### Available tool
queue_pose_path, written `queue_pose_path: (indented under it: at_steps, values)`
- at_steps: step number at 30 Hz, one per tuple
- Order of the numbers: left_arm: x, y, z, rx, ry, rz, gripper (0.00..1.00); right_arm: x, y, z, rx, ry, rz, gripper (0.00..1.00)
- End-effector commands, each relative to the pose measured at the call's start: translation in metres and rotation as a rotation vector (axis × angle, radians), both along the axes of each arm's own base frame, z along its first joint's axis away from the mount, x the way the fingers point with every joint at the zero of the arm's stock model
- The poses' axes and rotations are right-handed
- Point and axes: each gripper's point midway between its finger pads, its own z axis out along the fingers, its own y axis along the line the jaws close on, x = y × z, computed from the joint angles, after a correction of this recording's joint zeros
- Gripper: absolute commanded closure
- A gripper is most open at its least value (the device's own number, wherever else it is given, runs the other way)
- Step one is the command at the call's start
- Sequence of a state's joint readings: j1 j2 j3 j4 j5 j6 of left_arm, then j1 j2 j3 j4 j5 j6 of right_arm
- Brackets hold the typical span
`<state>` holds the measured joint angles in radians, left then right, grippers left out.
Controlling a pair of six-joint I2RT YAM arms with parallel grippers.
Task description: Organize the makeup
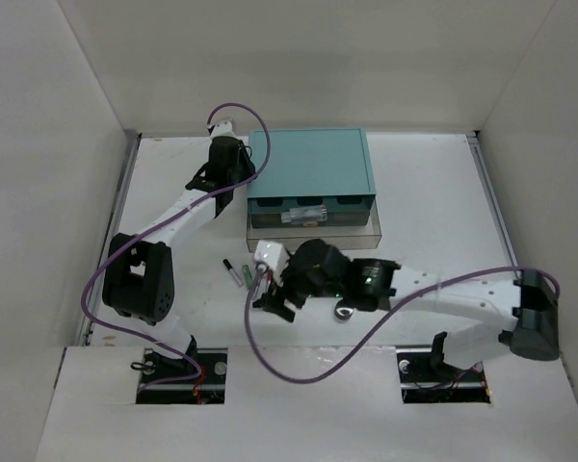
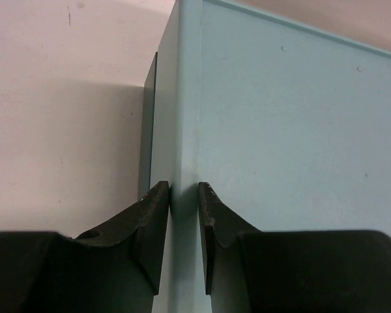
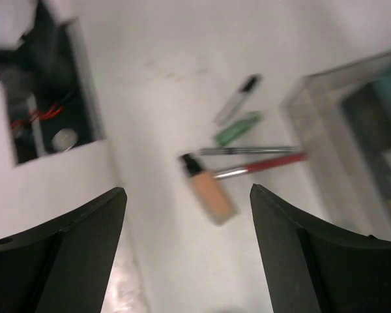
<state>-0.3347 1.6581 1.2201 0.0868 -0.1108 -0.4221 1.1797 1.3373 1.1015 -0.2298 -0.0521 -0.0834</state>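
The left hand (image 2: 184, 192) is clamped on the left edge of the teal box (image 1: 308, 168). The clear drawer (image 1: 361, 231) of the box stands pulled out. The makeup (image 1: 236, 274) lies on the counter (image 1: 433, 212) in front of the box, near the drawer's left end: a beige bottle (image 3: 210, 195), a red pencil (image 3: 274, 162), a grey pencil (image 3: 247, 150), a green stick (image 3: 239, 128) and a black-and-white tube (image 3: 236, 99), close together. The right hand (image 3: 188, 190) hangs over them, its fingers wide apart and holding nothing.

Just ahead of the right gripper (image 3: 187, 190), between its wide-apart fingers, lie a beige bottle (image 3: 210, 194), red pencil (image 3: 267, 164), grey pencil (image 3: 247, 150) and green stick (image 3: 239, 128), with bare table (image 3: 156, 85) around them. A clear drawer (image 3: 326, 124) blocks its right. The left gripper (image 2: 182, 192) pinches the teal box (image 2: 280, 130); bare table lies to its left.
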Motion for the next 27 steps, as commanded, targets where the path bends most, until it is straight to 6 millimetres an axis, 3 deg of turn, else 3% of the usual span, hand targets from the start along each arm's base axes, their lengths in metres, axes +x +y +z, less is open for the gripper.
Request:
queue_pose_path:
  at_steps: [1, 5, 11, 14, 24, 27]
  values:
    - [-0.034, -0.001, -0.052, 0.082, 0.193, -0.055, 0.89, -0.028, 0.000, -0.078, -0.247, 0.064, 0.067, 0.19]
    - [-0.037, -0.001, -0.056, 0.090, 0.203, -0.059, 0.89, -0.006, 0.013, -0.108, -0.361, -0.003, 0.017, 0.15]
    - [-0.040, 0.002, -0.055, 0.095, 0.199, -0.060, 0.89, 0.015, 0.030, -0.119, -0.378, -0.083, 0.017, 0.06]
    - [-0.041, 0.002, -0.055, 0.097, 0.200, -0.062, 0.89, 0.016, 0.036, -0.127, -0.383, -0.092, 0.040, 0.04]
    - [-0.041, 0.005, -0.057, 0.102, 0.203, -0.059, 0.89, 0.032, 0.036, -0.177, -0.479, -0.068, 0.046, 0.05]
    - [-0.041, 0.005, -0.056, 0.102, 0.202, -0.059, 0.89, 0.029, 0.031, -0.182, -0.480, -0.048, 0.047, 0.13]
